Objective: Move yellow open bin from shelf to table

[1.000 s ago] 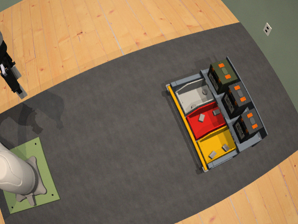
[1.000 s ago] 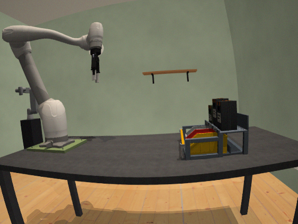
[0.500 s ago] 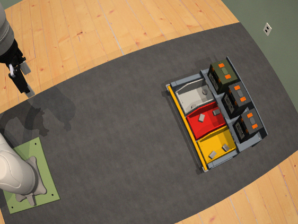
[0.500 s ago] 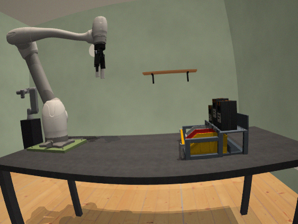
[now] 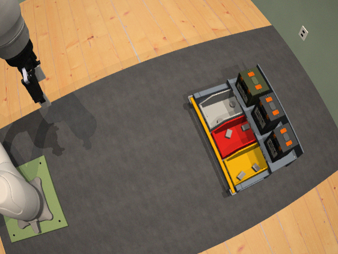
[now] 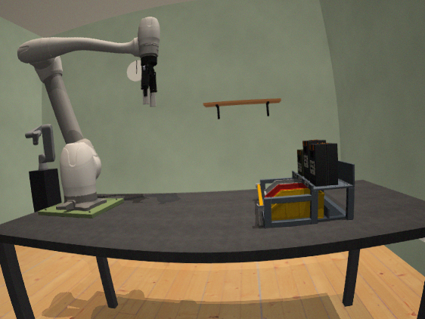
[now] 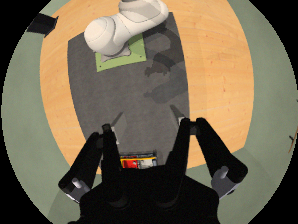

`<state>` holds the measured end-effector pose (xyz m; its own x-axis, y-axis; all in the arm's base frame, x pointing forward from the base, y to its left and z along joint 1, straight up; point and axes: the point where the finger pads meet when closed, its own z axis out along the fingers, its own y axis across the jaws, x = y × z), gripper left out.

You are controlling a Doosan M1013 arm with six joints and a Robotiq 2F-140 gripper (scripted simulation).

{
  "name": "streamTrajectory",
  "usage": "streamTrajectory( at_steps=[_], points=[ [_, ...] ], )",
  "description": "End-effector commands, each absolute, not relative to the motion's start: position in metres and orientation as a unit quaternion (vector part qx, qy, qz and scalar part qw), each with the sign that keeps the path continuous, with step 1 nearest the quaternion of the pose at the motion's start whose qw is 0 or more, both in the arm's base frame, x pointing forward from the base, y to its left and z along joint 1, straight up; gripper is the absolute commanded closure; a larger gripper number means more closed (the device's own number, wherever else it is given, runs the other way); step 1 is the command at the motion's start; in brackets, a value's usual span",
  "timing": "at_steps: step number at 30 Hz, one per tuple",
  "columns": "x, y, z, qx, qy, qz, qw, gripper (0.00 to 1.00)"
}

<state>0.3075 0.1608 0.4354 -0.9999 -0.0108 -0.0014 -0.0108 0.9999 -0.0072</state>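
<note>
The dark table [image 5: 144, 126] carries the grey shelf [image 5: 210, 91] at the right of the top view. The yellow open bin [image 5: 245, 161] sits in its lowest bay, front outward. High at upper left, the gripper [image 6: 149, 99] hangs half-open, holding nothing, ready to approach.

A wooden plank floor [image 5: 90, 33] fills the room beneath a dark grey table [image 6: 196, 230] with black legs [image 6: 351, 277]. Seen from above, a green base plate [image 5: 57, 210] sits at 8 o'clock on the table top. Green walls [image 6: 212, 57] enclose the room. From the side, a small wooden wall shelf [image 6: 242, 102] on two black brackets hangs at about 12 o'clock. A white wall socket [image 5: 303, 32] shows at 2 o'clock in the overhead view. At 9 o'clock from the side, a black box [image 6: 44, 189] stands behind the table, bearing a grey bracket [image 6: 43, 144].
</note>
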Motion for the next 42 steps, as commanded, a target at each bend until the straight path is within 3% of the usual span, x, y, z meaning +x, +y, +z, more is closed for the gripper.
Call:
streamTrajectory(
  at_steps=[1,7,12,24,29,42],
  points=[
    [0.31,0.159,0.436,-0.003,1.0,-0.004,0.0,0.43],
    [0.31,0.159,0.436,-0.003,1.0,-0.004,0.0,0.43],
    [0.352,0.138,0.453,-0.003,1.0,-0.004,0.0,0.43],
    [0.352,0.138,0.453,-0.003,1.0,-0.004,0.0,0.43],
    [0.394,0.118,0.47,-0.003,1.0,-0.004,0.0,0.43],
    [0.402,0.114,0.474,-0.003,1.0,-0.004,0.001,0.43]
  ],
)
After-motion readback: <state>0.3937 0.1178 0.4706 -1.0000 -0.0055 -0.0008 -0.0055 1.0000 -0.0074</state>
